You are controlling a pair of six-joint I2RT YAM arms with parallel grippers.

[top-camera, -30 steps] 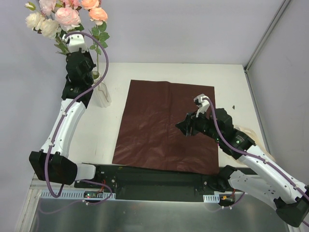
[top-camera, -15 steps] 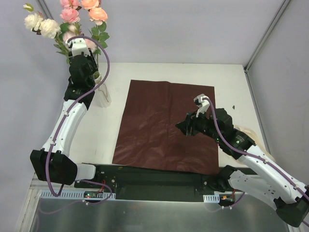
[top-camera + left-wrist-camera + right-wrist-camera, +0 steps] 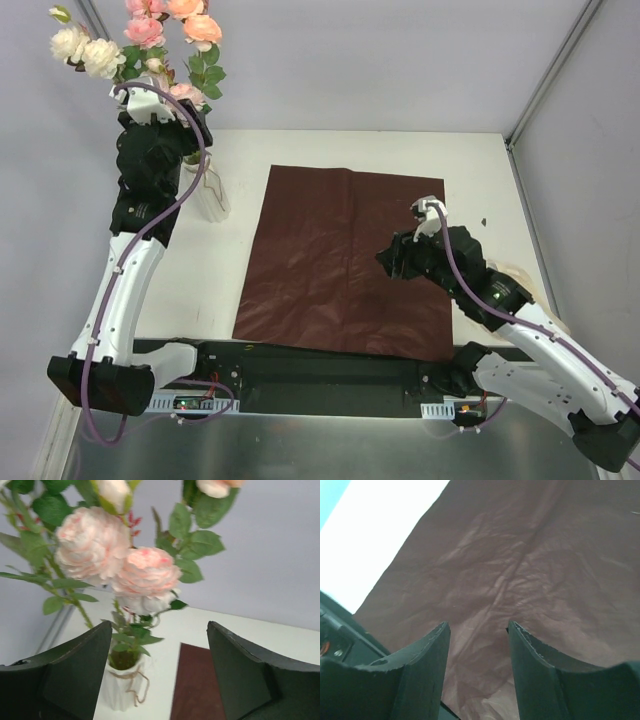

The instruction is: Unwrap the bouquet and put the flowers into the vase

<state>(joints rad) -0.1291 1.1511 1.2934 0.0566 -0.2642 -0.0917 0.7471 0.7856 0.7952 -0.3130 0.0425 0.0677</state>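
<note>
As the overhead view shows, the flowers stand in the vase at the table's far left. Left wrist: the left tool is spread apart, empty, facing the flowers. Right wrist: the right tool, parted, hangs over dark red paper.

The top view hangs high above and behind the robot and looks steeply down, far enough off to take in the whole worktop and the far wall.

The left wrist camera sits close behind the left tool. It faces almost level out between its fingers at the flowers and the vase near ahead.

The right wrist camera sits behind the right tool and slants forward and down, over the dark red paper beneath and ahead of it.

The top view shares flowers, vase and paper with them. The two wrist views share only the white tabletop and the paper, an edge of which shows ahead-right of the left tool.
</note>
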